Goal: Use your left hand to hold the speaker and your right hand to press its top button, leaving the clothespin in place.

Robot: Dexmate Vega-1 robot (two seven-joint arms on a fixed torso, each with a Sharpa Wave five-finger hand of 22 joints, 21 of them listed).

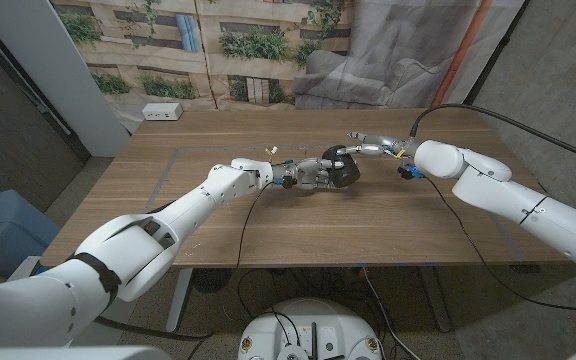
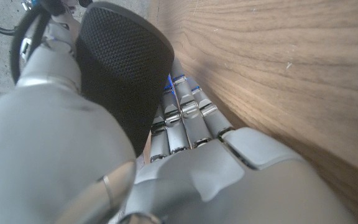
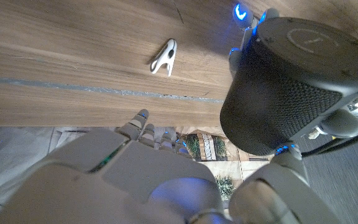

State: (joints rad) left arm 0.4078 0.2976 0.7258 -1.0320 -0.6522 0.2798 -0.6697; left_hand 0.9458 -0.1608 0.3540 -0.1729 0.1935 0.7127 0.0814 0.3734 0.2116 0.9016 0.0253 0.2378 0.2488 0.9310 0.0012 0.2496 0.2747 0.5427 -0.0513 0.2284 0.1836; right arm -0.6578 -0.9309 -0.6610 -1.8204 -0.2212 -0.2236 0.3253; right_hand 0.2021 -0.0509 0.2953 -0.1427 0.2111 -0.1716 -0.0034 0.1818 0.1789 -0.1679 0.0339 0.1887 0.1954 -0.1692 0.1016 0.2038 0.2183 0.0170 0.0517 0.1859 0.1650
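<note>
While gripped by the left robot hand (image 1: 313,176), the speaker (image 1: 341,165) is held at the desk's (image 1: 298,230) middle.
Beside the speaker the right robot hand (image 1: 368,146) is seen, fingers loosely spread; the clothespin (image 3: 163,57) lies apart from it.

One speaker (image 1: 340,166) is held above the one wooden surface (image 1: 298,225), and one clothespin (image 3: 164,57) lies on it. Two robot hands are there, the left robot hand (image 1: 308,176) and the right robot hand (image 1: 368,146), one to each of the two arms. One small white box (image 1: 162,112) sits at the far left corner.
</note>
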